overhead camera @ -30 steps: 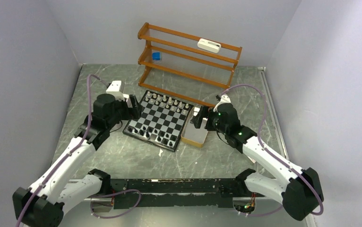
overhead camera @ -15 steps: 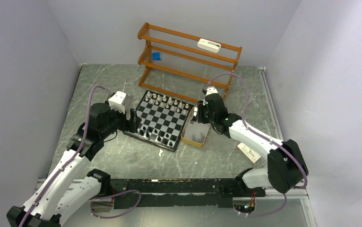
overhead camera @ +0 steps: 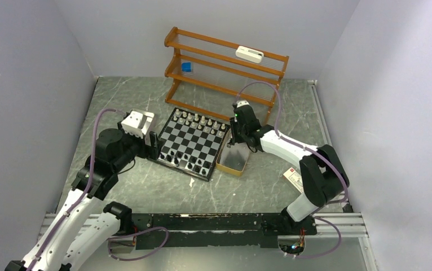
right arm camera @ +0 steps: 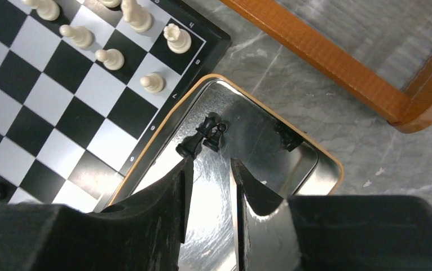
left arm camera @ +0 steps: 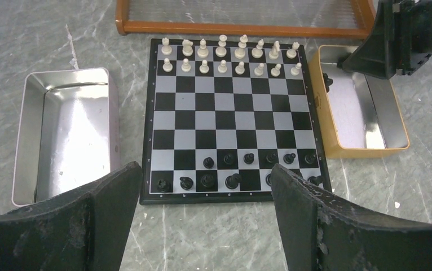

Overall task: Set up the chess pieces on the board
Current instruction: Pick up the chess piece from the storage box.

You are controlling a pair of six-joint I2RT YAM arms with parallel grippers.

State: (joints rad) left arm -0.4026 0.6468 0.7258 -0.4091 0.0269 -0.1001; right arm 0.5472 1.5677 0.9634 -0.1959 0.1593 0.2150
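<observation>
Where the right gripper [right arm camera: 211,165] hangs: low over the far end of the shallow orange-rimmed metal tin [right arm camera: 247,135], which sits just right of the flat square black-and-white checkered chessboard [right arm camera: 50,96]; its jaws are narrow, with bare tin floor between them and nothing gripped.
Loose pieces: small black chess pieces [right arm camera: 212,132] appear tipped over just beyond those fingertips, a cluster against the wall nearest the board and one apart in the far corner.
Risk in the tin: the clustered pieces touch, so a narrow pinch may catch two at once, or squeeze a rounded head until it pops free. The mirror-bright floor looks slick and doubles each piece with a reflection, which could spoil the aim.
Risk in transit: the upright cream pieces [left arm camera: 230,53] are narrow-based and fill the two far rows close to the tin's far end; a low carry could topple them.
Left gripper [left arm camera: 203,172]: spread wide and holding nothing, at the board's near left corner; a careless sweep could fell the near black ranks.
Black ranks [left arm camera: 248,158]: upright on the two near rows, with gaps to fill, mostly toward the left.
Board surface: smooth, with a faint sheen and a dark rim.
Silver rectangular metal tray [left arm camera: 67,135]: plain and polished with rounded corners, left of the board.
Table [overhead camera: 163,186]: grey-green marbled slab, matte.
</observation>
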